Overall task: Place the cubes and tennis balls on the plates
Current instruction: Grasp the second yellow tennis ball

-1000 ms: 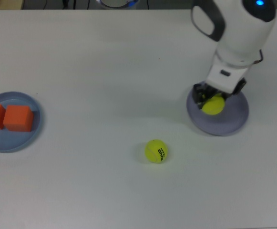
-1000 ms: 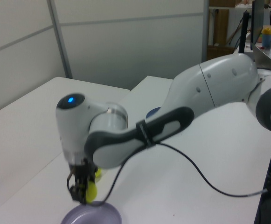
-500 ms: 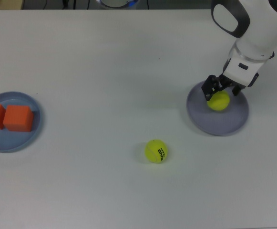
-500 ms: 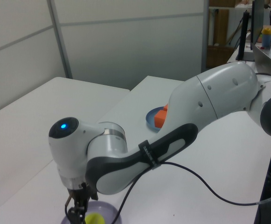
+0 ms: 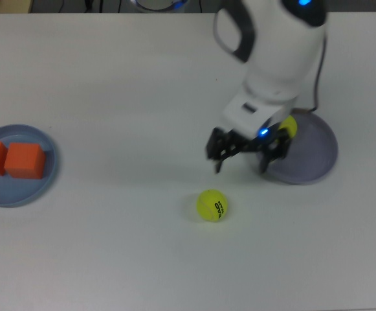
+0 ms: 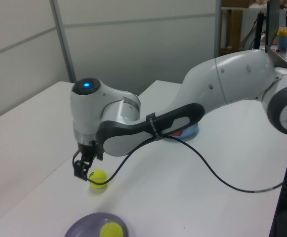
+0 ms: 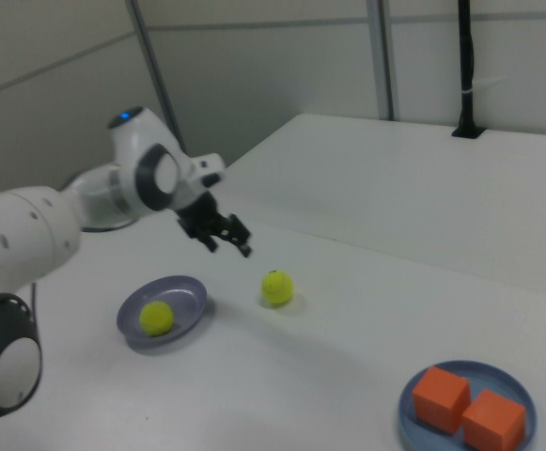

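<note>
I have just let go of one fuzzy yellow-green tennis ball (image 7: 156, 318): half a second ago it sat between the fingers over the pale lavender round plate (image 5: 317, 155), and now it lies on that plate alone, partly hidden behind the arm in the top view and plainly clear of it in the right view. The white Panda arm's black two-finger claw (image 5: 244, 150) has swung off the plate toward the top view's left and now hangs above the white desk (image 5: 123, 78) with its fingers spread wide and nothing between them. It sits between the lavender plate and the second tennis ball, the one with black printed lettering (image 5: 212, 205), which rests on the bare desk near the claw in the top view and just beside it in the left view. The two matte orange cubes (image 5: 10, 159) lie side by side, touching, on the light blue round plate (image 5: 19, 194) at the top view's far left. By my reckoning three of the four things are placed, and only the lettered ball is left. Next I would bring the open claw down over it, keeping it centred, since a round ball may roll if a finger nudges it.
</note>
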